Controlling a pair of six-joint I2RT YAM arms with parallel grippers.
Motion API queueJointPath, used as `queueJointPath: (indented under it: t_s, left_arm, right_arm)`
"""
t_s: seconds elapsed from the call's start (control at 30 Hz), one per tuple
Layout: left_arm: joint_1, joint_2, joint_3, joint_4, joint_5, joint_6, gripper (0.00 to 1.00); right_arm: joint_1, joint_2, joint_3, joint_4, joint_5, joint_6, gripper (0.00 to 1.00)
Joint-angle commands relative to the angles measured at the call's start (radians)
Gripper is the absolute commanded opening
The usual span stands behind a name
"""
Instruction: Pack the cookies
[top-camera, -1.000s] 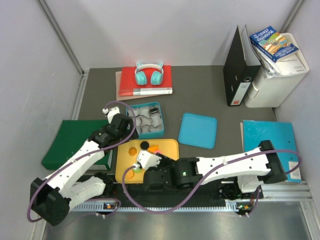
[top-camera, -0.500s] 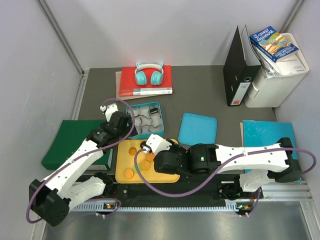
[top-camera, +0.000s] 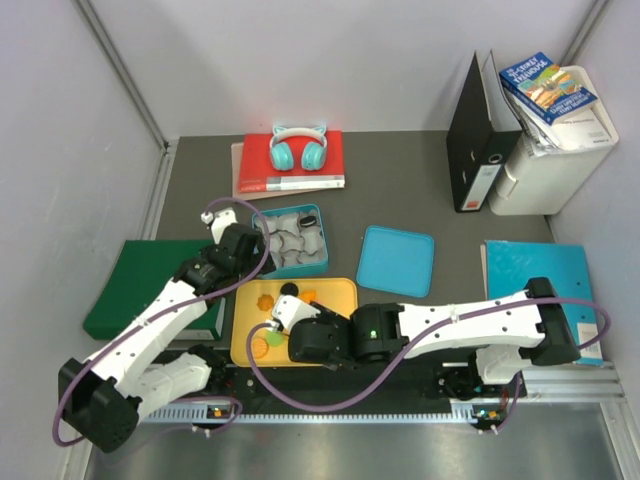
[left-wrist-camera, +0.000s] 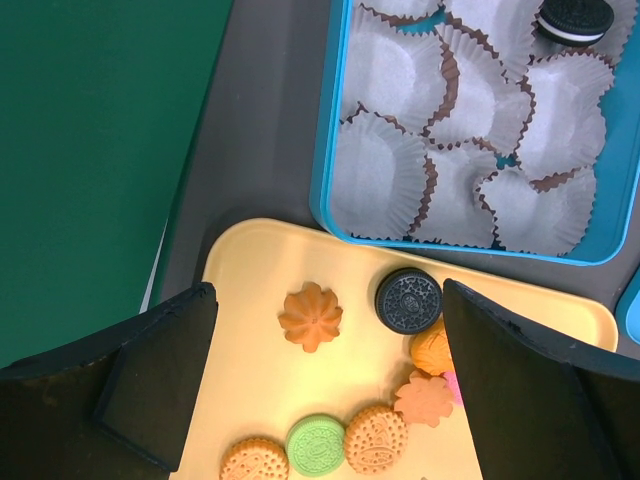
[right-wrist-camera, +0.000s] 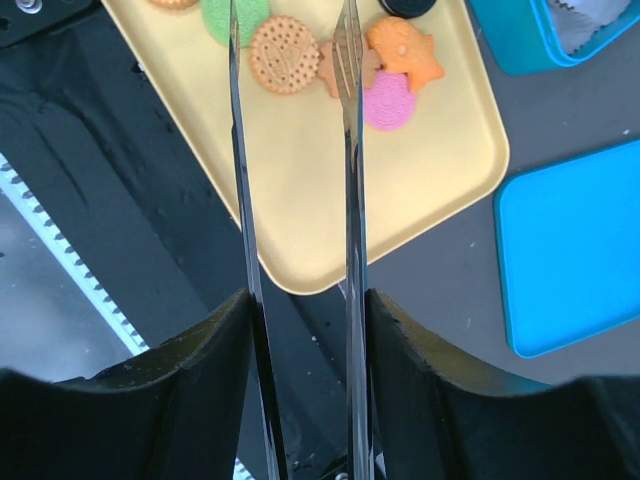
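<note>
Cookies mostly on yellow tray.
You held the left gripper spread wide over the flower-shaped cookie, right gripper fingers apart, empty, presumably lining up picks.

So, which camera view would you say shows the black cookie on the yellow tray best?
The left wrist view: the black cookie lies whole and close, its embossed top clear. The top view shows a small dark dot; the right wrist view cuts it at the frame edge.
</note>
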Motion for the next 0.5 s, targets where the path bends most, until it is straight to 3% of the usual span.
queueJointPath:
  t_s: [0.0, 0.47]
  left_arm:
    - [0.005, -0.006, -0.016, 0.009, 0.006, -0.003, 0.98]
    - [0.005, -0.008, -0.029, 0.012, 0.017, -0.011, 0.98]
  right_arm:
    - [0.008, 0.014, -0.021, 0.061, -0.045, 0.008, 0.48]
    - [0.006, 0.054, -0.085, 0.11, -0.045, 0.024, 0.48]
